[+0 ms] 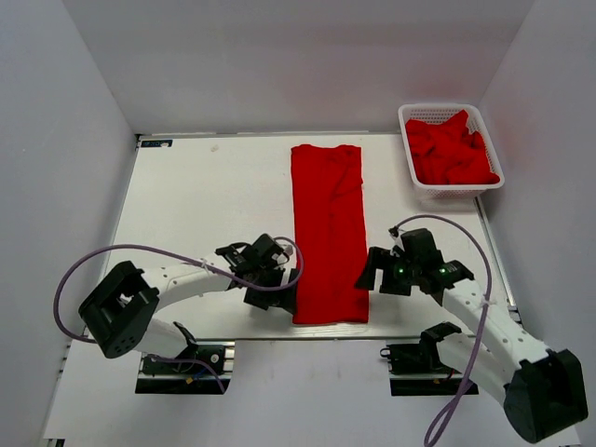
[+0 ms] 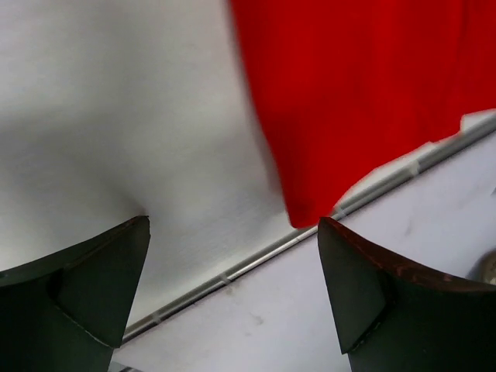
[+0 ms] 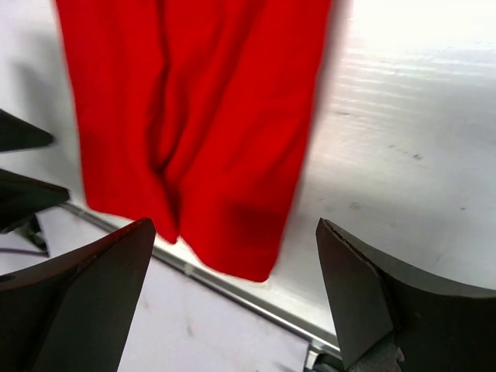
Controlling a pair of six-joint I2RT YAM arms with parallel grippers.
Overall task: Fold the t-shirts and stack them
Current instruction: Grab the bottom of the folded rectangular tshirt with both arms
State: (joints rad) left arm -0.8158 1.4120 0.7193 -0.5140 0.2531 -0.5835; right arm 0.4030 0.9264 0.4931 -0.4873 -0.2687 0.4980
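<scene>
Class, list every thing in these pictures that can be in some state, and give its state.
Long t-shirt: folded into a strip, flat on the table.
Basket t-shirts: crumpled in a heap, unfolded.
Lattice basket: upright, filled.
Left claw: open, empty, at the strip's near left corner.
Right claw: open, empty, at the strip's near right corner.

Wide-spread left gripper [image 1: 277, 300] and right gripper [image 1: 366, 276], both low, facing inward.

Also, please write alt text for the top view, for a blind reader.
A red t-shirt, folded into a strip, lies on a table between the left gripper and right gripper, both open. A white basket of red shirts sits far right.
</scene>
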